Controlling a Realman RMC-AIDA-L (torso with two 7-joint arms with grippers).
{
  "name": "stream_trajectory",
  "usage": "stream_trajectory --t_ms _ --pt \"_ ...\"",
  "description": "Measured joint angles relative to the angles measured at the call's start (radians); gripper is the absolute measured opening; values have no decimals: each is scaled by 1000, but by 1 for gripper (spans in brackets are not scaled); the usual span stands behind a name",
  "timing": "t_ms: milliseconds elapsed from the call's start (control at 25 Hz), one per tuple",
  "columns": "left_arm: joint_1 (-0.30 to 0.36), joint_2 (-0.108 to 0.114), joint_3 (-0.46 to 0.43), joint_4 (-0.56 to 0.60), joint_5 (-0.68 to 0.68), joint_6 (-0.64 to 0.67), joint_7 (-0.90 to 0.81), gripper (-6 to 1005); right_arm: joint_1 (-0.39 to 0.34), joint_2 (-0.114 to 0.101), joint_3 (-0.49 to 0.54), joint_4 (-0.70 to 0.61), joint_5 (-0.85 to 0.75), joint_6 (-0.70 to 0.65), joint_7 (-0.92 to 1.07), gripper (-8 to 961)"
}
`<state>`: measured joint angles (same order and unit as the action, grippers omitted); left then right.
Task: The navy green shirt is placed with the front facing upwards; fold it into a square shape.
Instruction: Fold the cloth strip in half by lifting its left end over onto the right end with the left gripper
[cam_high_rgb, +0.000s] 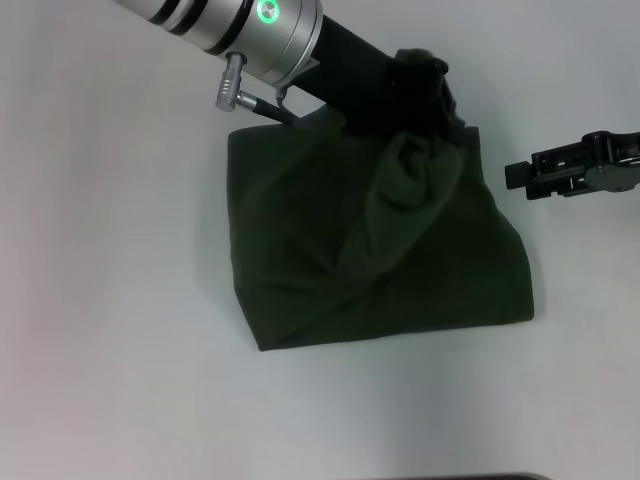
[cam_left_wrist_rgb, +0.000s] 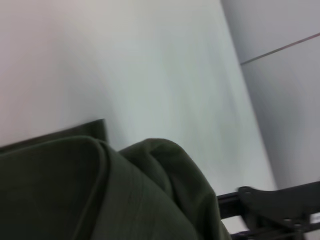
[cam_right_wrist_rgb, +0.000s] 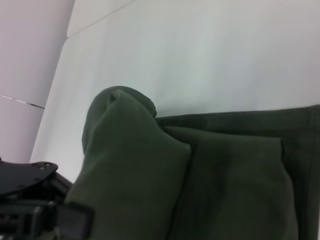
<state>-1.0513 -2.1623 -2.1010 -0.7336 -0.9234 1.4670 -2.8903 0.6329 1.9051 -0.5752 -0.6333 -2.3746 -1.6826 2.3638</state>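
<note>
The white table (cam_high_rgb: 110, 300) carried the navy green shirt (cam_high_rgb: 330, 270), folded into a rough square at its middle; the left gripper (cam_high_rgb: 420, 85) had its jaws clamped on a raised bunch of cloth at the far edge; the right gripper (cam_high_rgb: 530, 175) hovered just beside the shirt, jaw state unclear

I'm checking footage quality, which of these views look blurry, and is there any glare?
Head view: fairly sharp, shirt folds readable, no glare on the table, left end effector lost in dark. Left wrist view: soft, smeared. Right wrist view: slightly soft, evenly lit.
</note>
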Motion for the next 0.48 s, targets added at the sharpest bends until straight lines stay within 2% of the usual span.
stream_trajectory --t_ms 200,480 --pt "32 3 -47 9 -67 3 68 49 1 0 0 0 0 0 0 614" --pt "49 15 -58 -32 -94 32 78 283 2 -7 0 1 1 0 8 615"
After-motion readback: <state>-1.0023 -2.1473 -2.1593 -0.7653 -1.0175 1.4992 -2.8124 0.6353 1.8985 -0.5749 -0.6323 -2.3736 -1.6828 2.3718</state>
